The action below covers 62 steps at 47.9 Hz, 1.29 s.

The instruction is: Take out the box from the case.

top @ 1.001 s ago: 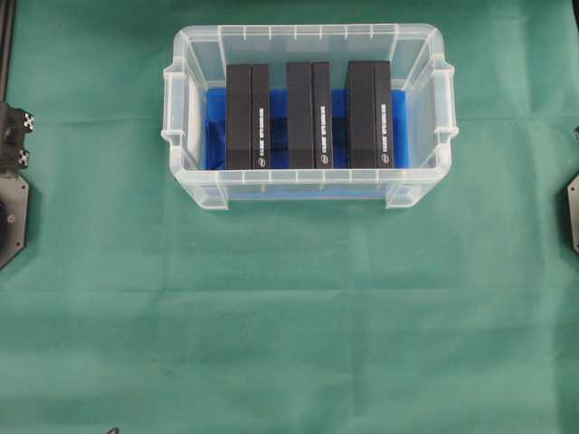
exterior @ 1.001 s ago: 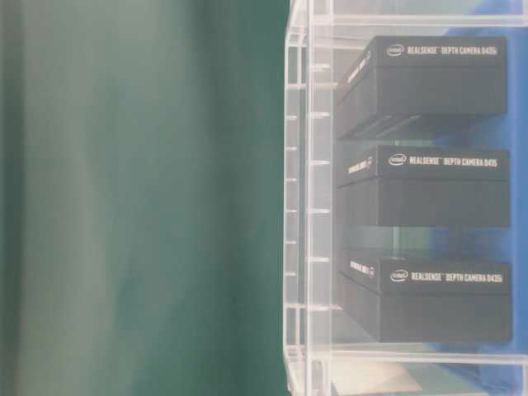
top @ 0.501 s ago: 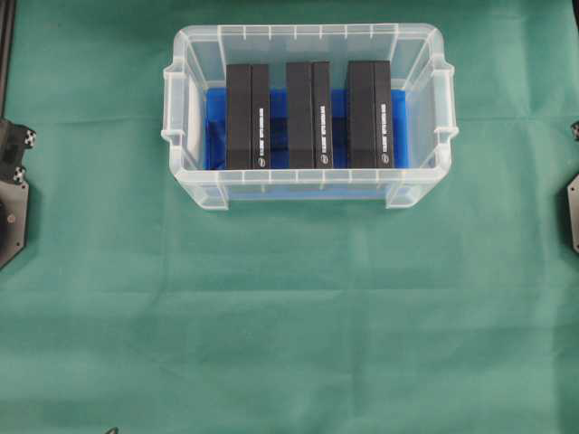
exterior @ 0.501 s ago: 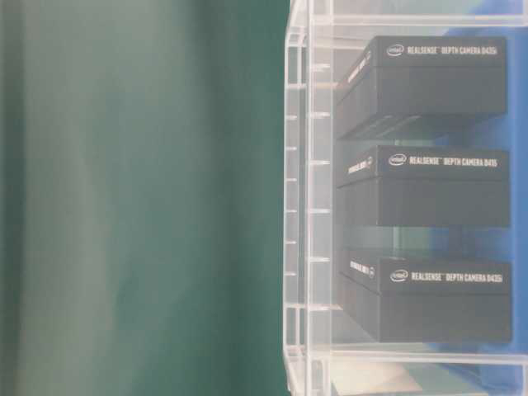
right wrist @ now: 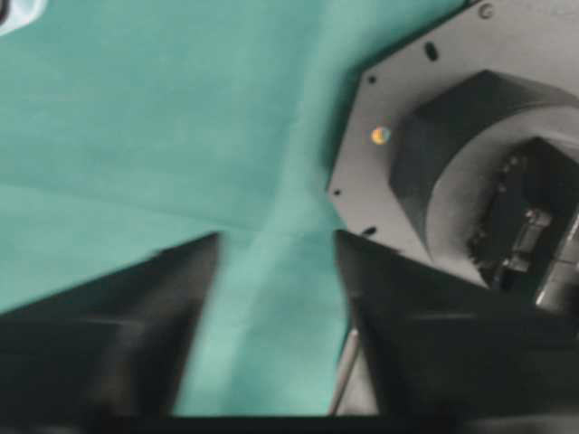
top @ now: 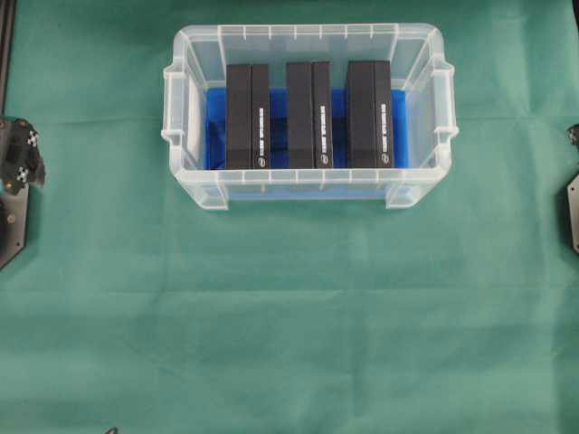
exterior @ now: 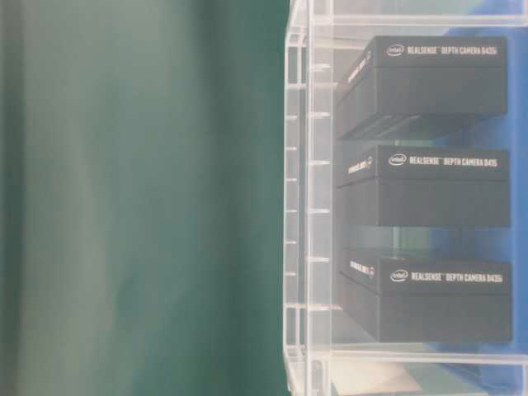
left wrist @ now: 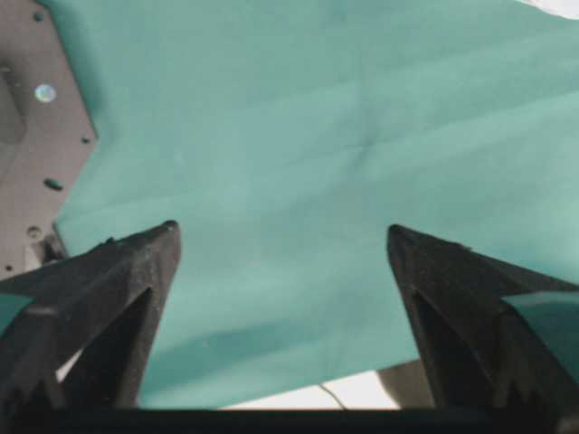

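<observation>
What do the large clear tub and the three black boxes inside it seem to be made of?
Large clear tub: translucent, glossy plastic; the blue lining shows through its ribbed walls. Three black boxes: probably matte cardboard, with sharp edges and white printed lettering.

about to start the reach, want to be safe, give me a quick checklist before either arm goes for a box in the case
1. Left gripper open and empty: ok.
2. Right gripper open and empty: jaws apart, blurred, nothing between them: ok.
3. Three black boxes, left, middle, right, on edge inside the case: ok.
4. Gaps between the boxes for fingers: ok.
5. Case has no lid on: ok.
6. Which box to take: cannot tell.
</observation>
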Each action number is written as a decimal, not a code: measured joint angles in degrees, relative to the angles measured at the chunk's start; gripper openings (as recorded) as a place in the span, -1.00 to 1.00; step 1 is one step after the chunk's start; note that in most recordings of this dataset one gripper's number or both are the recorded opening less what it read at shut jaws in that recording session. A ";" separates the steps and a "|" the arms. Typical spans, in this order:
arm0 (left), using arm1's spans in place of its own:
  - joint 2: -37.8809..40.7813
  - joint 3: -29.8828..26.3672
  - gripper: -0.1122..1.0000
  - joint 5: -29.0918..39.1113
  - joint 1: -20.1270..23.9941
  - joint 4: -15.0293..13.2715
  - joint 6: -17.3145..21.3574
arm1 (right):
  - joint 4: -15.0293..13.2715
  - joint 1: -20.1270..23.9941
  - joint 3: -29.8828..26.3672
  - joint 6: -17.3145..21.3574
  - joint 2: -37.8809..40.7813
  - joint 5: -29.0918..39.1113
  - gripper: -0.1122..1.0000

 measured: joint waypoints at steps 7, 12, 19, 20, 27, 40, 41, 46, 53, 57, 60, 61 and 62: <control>0.09 0.00 0.90 0.00 0.00 -0.09 0.00 | -0.26 0.00 0.26 0.18 0.18 0.00 0.92; 0.09 0.00 0.90 0.00 0.00 0.00 0.00 | -0.44 0.00 0.35 0.35 0.26 0.00 0.91; 0.00 0.00 0.89 0.00 0.09 -0.09 0.00 | -0.44 0.09 0.35 1.14 0.35 0.09 0.91; 0.00 0.00 0.89 0.00 0.00 -0.09 0.00 | -0.44 0.00 0.35 1.23 0.35 0.09 0.91; 0.00 0.00 0.89 0.00 0.18 -0.09 0.00 | -0.44 0.00 0.35 2.20 0.44 0.00 0.91; 0.00 0.00 0.89 0.00 0.44 -0.09 0.00 | -0.53 0.00 0.35 3.52 0.35 0.00 0.91; 0.00 0.00 0.89 0.00 0.44 -0.09 0.00 | -0.44 0.00 0.35 3.69 0.35 0.00 0.91; 0.00 0.00 0.89 0.00 0.44 -0.09 0.00 | -0.44 0.00 0.35 3.78 0.35 0.00 0.91; 0.00 0.00 0.89 0.00 0.53 -0.09 0.00 | -0.53 -0.09 0.35 3.78 0.70 -0.09 0.91; 0.09 0.00 0.89 0.00 0.70 -0.09 -0.09 | -0.53 -0.35 0.35 3.78 1.76 -0.44 0.91; 0.00 0.00 0.89 0.00 0.88 -0.09 0.00 | -0.53 -0.44 0.35 3.78 2.72 -1.14 0.91; 0.09 0.00 0.89 0.00 0.97 -0.09 0.00 | -0.53 -0.53 0.35 3.78 3.08 -1.49 0.91; 0.00 0.00 0.89 0.00 0.97 -0.09 0.00 | -0.53 -0.44 0.26 3.78 3.34 -1.76 0.91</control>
